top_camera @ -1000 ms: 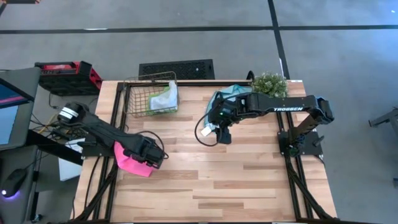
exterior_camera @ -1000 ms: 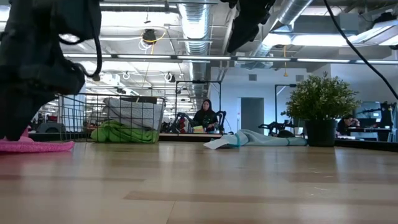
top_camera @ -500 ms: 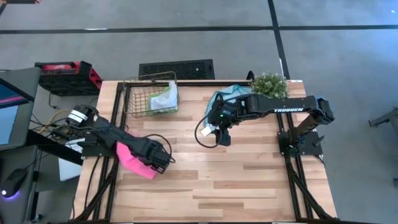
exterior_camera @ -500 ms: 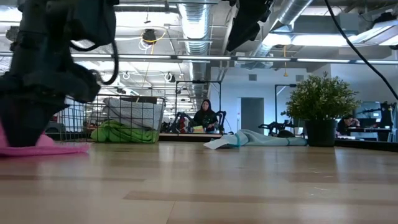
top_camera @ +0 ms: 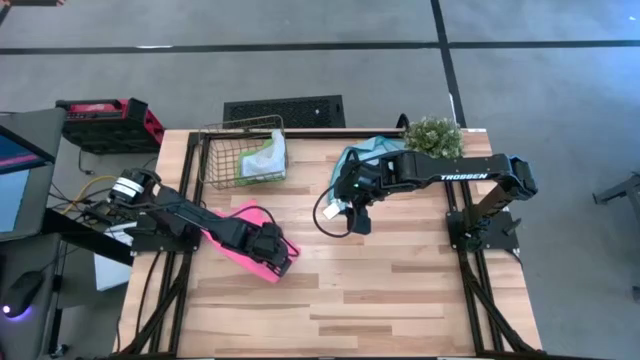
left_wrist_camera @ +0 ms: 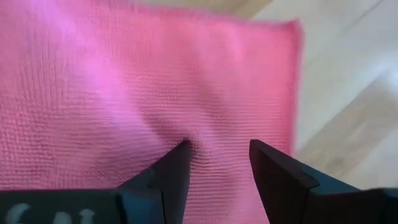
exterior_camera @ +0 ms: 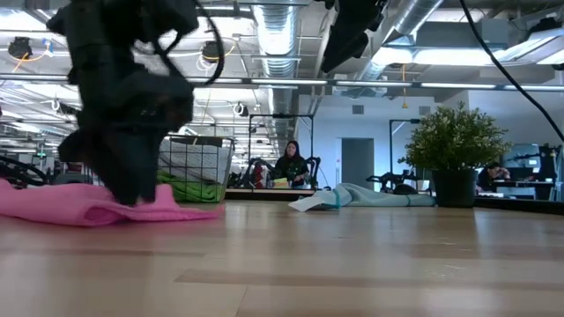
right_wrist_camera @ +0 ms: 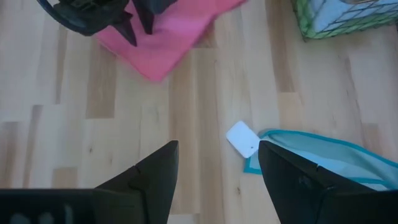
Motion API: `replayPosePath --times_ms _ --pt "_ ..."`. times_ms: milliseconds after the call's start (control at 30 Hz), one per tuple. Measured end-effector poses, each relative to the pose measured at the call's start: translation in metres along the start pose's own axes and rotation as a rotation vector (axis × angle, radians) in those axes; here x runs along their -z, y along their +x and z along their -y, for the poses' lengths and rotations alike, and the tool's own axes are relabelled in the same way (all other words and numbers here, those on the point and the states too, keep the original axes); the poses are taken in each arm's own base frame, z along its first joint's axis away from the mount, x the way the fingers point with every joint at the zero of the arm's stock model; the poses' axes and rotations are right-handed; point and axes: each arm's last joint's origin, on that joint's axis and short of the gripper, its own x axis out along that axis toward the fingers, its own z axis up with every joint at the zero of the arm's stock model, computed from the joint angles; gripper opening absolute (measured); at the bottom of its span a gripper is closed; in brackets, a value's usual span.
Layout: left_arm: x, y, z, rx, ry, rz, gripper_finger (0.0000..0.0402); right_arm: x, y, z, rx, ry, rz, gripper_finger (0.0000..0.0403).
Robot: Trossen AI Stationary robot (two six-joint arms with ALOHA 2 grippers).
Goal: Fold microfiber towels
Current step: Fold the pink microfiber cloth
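The hot pink towel [top_camera: 235, 228] lies stretched out on the table's left half; it also shows in the low view [exterior_camera: 53, 201]. My left gripper [top_camera: 278, 256] stands on the towel's right end, part open. The light teal-blue towel [top_camera: 362, 152] lies crumpled at the far edge, its white tag [right_wrist_camera: 242, 138] on the wood. My right gripper [top_camera: 357, 218] hovers open above the table just near of it, touching nothing. The green towel [top_camera: 243, 170] and the pale one [top_camera: 266, 155] lie in the wire basket [top_camera: 212, 150]. My left gripper rests its two fingertips apart on the pink towel [left_wrist_camera: 214, 140], close to the towel's right edge [left_wrist_camera: 295, 93]. The fingers come from above, pointing down. The towel lies flat on the table around them and trails back toward the left.
A small potted plant [top_camera: 433, 133] stands at the far right corner beside the teal towel. The wire basket stands at the far left. Bare wood [top_camera: 400, 300] fills the table's near half. People sit in the room beyond the table [exterior_camera: 289, 163].
My left gripper has gone toward the table's right edge, dragging the pink towel along the wood. The towel, a bunched lump at the left edge before, is now drawn out into a longer flat strip.
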Motion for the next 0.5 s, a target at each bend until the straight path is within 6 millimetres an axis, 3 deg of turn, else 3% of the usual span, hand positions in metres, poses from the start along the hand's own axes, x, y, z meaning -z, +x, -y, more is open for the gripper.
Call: replayPosePath --times_ms 200,333,500 --pt "-0.003 -0.057 0.027 0.107 0.029 0.112 0.0158 -0.001 0.004 -0.009 -0.126 -0.09 0.005 0.0244" --pt "0.001 -0.103 0.035 0.164 0.018 0.183 0.0158 -0.002 0.024 -0.023 -0.152 -0.263 -0.018 0.0244" --pt "0.01 -0.14 0.034 0.171 -0.024 0.27 0.0158 -0.008 0.066 -0.043 -0.183 -0.447 -0.014 0.0244"
